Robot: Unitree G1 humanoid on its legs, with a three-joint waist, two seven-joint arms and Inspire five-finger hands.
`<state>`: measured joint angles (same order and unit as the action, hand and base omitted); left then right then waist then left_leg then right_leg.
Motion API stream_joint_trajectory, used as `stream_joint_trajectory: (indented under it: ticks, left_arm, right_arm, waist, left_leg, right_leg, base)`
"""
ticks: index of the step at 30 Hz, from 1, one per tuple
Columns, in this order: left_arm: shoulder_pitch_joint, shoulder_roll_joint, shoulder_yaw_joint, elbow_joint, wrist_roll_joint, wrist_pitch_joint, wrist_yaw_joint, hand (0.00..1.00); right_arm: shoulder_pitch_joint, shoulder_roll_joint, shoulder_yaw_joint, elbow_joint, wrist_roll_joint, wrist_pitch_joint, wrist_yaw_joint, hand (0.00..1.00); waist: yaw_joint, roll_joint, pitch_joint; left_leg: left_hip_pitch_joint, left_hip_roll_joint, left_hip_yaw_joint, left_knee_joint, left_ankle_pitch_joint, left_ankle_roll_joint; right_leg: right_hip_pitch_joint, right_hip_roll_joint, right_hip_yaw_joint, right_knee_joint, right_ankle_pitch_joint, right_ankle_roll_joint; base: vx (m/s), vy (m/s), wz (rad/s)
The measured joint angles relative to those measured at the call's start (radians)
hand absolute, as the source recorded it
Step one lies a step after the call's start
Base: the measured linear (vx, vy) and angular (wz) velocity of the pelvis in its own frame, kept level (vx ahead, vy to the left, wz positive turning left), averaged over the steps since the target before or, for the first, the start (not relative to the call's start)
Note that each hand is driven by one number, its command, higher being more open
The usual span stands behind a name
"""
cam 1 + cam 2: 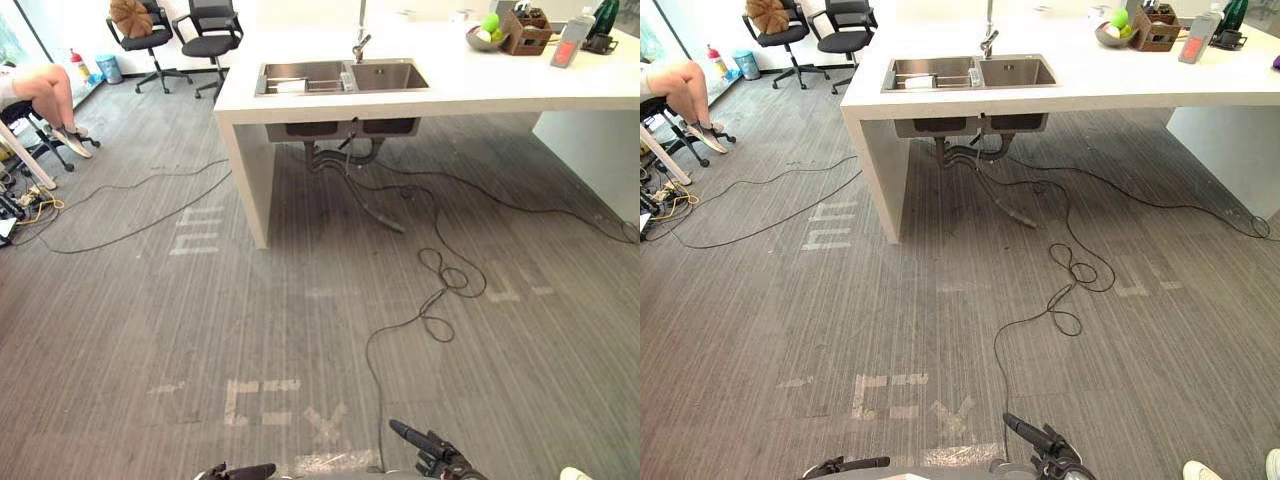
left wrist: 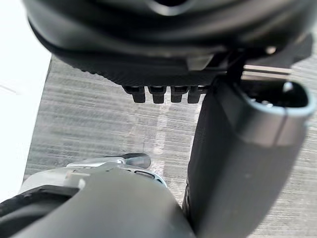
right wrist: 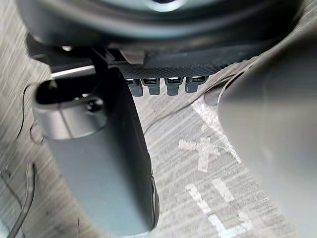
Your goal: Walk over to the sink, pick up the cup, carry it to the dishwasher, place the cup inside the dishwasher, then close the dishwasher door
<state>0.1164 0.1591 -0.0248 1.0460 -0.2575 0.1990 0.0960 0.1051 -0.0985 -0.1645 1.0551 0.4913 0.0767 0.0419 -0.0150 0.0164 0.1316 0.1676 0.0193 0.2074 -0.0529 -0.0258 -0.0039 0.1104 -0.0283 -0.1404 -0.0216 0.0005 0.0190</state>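
A steel double sink (image 1: 340, 76) with a tap (image 1: 360, 45) is set in a white counter (image 1: 450, 90) across the room, well ahead of me. Something pale lies in the left basin (image 1: 290, 85); I cannot tell whether it is the cup. My left hand (image 1: 240, 470) hangs low at the near left, its fingers (image 2: 161, 93) straight and its thumb free, holding nothing. Low at the near right, my right hand (image 1: 432, 450) is the same, with relaxed fingers (image 3: 163, 85) over bare floor.
Grey floor with pale tape marks (image 1: 265, 400) lies between me and the counter. Pipes and hoses (image 1: 345, 155) hang under the sink. Two office chairs (image 1: 185, 40) stand far left, beside a seated person's legs (image 1: 45, 95). A fruit bowl (image 1: 487, 35) and box (image 1: 527, 35) sit on the counter.
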Motion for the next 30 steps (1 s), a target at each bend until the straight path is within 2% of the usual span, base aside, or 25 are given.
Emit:
stream_joint_trajectory:
  ticks: [5, 9, 12, 14, 16, 17, 18, 19, 20, 22, 24, 25, 26, 29, 30]
  left_arm:
    - [-0.004, -0.002, 0.023, 0.044, -0.052, -0.008, 0.005, 1.00]
    - [-0.003, 0.001, 0.030, 0.056, -0.067, -0.031, 0.014, 1.00]
    - [-0.010, 0.004, 0.030, 0.055, -0.035, -0.067, 0.020, 1.00]
    - [-0.022, 0.022, 0.016, 0.045, -0.040, -0.082, 0.015, 1.00]
    - [-0.041, 0.034, 0.015, 0.005, -0.057, -0.082, 0.013, 1.00]
    - [-0.066, 0.033, 0.015, -0.031, -0.084, -0.081, 0.013, 1.00]
    - [-0.079, 0.033, 0.015, -0.056, -0.104, -0.081, 0.013, 1.00]
    - [-0.100, 0.032, 0.013, -0.113, -0.145, -0.080, 0.012, 1.00]
    - [-0.120, 0.031, -0.006, -0.159, -0.187, -0.071, 0.012, 1.00]
    - [-0.150, 0.025, -0.028, -0.218, -0.215, -0.057, 0.007, 1.00]
    - [-0.180, 0.018, -0.051, -0.247, -0.213, -0.047, -0.001, 1.00]
    - [-0.194, 0.011, -0.065, -0.264, -0.211, -0.038, -0.001, 1.00]
    - [-0.206, 0.001, -0.064, -0.269, -0.211, -0.028, 0.002, 1.00]
    - [-0.207, -0.005, -0.065, -0.272, -0.212, -0.010, 0.009, 1.00]
    - [-0.205, -0.006, -0.064, -0.268, -0.215, 0.002, 0.015, 1.00]
  right_arm:
    - [0.000, 0.008, -0.046, 0.030, -0.001, 0.004, 0.001, 1.00]
    - [-0.019, 0.018, -0.065, 0.050, -0.001, 0.007, 0.000, 1.00]
    - [-0.039, 0.012, -0.062, 0.060, -0.001, 0.007, 0.000, 1.00]
    - [-0.049, 0.014, -0.032, 0.046, -0.001, 0.006, -0.004, 1.00]
    - [-0.057, 0.011, -0.005, 0.004, 0.000, 0.006, -0.010, 1.00]
    - [-0.073, 0.010, 0.000, -0.025, 0.001, 0.007, -0.017, 1.00]
    - [-0.085, 0.009, 0.002, -0.034, 0.003, 0.007, -0.019, 1.00]
    - [-0.105, 0.007, 0.012, -0.053, 0.017, 0.008, -0.022, 1.00]
    - [-0.109, -0.001, 0.022, -0.075, 0.033, 0.008, -0.022, 1.00]
    - [-0.109, -0.007, 0.024, -0.123, 0.064, 0.010, -0.023, 1.00]
    - [-0.110, -0.018, 0.024, -0.179, 0.091, 0.014, -0.023, 1.00]
    - [-0.113, -0.029, 0.023, -0.203, 0.109, 0.017, -0.023, 1.00]
    - [-0.114, -0.037, 0.023, -0.219, 0.115, 0.018, -0.021, 1.00]
    - [-0.103, -0.037, 0.022, -0.244, 0.115, 0.022, -0.023, 1.00]
    - [-0.096, -0.034, 0.020, -0.247, 0.116, 0.029, -0.025, 1.00]
  waist:
    - [0.000, -0.006, 0.000]
    - [0.003, -0.020, 0.007]
    - [0.003, -0.025, 0.017]
    - [0.006, -0.051, 0.033]
    - [0.014, -0.066, 0.044]
    - [0.019, -0.066, 0.054]
    - [0.022, -0.070, 0.065]
    - [0.022, -0.079, 0.090]
    - [0.016, -0.081, 0.100]
    - [0.010, -0.073, 0.113]
    - [-0.005, -0.074, 0.115]
    - [-0.010, -0.074, 0.115]
    - [-0.017, -0.074, 0.117]
    - [-0.027, -0.092, 0.125]
    - [-0.028, -0.096, 0.137]
  left_leg:
    - [0.023, -0.001, 0.018, -0.017, 0.000, 0.000]
    - [0.041, -0.002, 0.020, -0.027, -0.001, -0.001]
    - [0.061, -0.003, 0.021, -0.023, -0.007, -0.003]
    - [0.058, -0.023, 0.022, 0.026, -0.044, 0.014]
    - [0.031, -0.043, 0.027, 0.085, -0.088, 0.038]
    - [0.003, -0.047, 0.028, 0.134, -0.112, 0.050]
    - [-0.003, -0.051, 0.026, 0.156, -0.122, 0.056]
    - [0.001, -0.057, 0.015, 0.188, -0.139, 0.065]
    - [0.003, -0.056, -0.009, 0.222, -0.156, 0.074]
    - [0.001, -0.037, -0.040, 0.261, -0.178, 0.074]
    - [0.004, -0.023, -0.075, 0.266, -0.183, 0.067]
    - [0.010, -0.017, -0.093, 0.264, -0.182, 0.052]
    - [0.020, -0.010, -0.108, 0.263, -0.191, 0.038]
    - [0.061, -0.009, -0.130, 0.260, -0.227, 0.004]
    - [0.091, -0.009, -0.139, 0.261, -0.262, -0.016]
  right_leg:
    - [0.019, 0.004, 0.012, -0.021, 0.004, 0.003]
    - [0.035, 0.004, 0.008, -0.023, -0.001, 0.010]
    - [0.018, -0.006, 0.007, 0.063, -0.047, 0.022]
    - [-0.057, -0.052, -0.003, 0.269, -0.150, 0.043]
    - [-0.134, -0.099, -0.021, 0.435, -0.192, 0.074]
    - [-0.203, -0.131, -0.043, 0.566, -0.188, 0.063]
    - [-0.237, -0.149, -0.052, 0.638, -0.177, 0.049]
    - [-0.287, -0.178, -0.051, 0.770, -0.144, 0.026]
    - [-0.333, -0.182, -0.041, 0.858, -0.131, 0.023]
    - [-0.353, -0.150, -0.020, 0.824, -0.165, 0.036]
    - [-0.365, -0.112, -0.004, 0.689, -0.166, 0.040]
    - [-0.373, -0.089, 0.001, 0.575, -0.160, 0.041]
    - [-0.375, -0.072, 0.002, 0.456, -0.131, 0.045]
    - [-0.354, -0.069, 0.007, 0.253, -0.045, 0.068]
    - [-0.337, -0.077, 0.001, 0.228, 0.032, 0.066]
  base:
    - [0.03, -0.004, -0.10]
    - [0.00, -0.006, 0.01]
    - [-0.01, 0.002, 0.00]
    - [-0.09, 0.028, 0.01]
    - [-0.11, 0.056, -0.05]
    - [-0.08, 0.047, -0.01]
    - [-0.07, 0.075, 0.12]
    - [0.00, 0.061, 0.31]
    - [0.03, 0.063, 0.40]
    - [0.12, 0.006, 0.54]
    - [0.18, -0.045, 0.55]
    - [0.27, -0.104, 0.46]
    - [0.29, -0.122, 0.43]
    - [0.39, -0.228, 0.27]
    - [0.31, -0.279, 0.14]
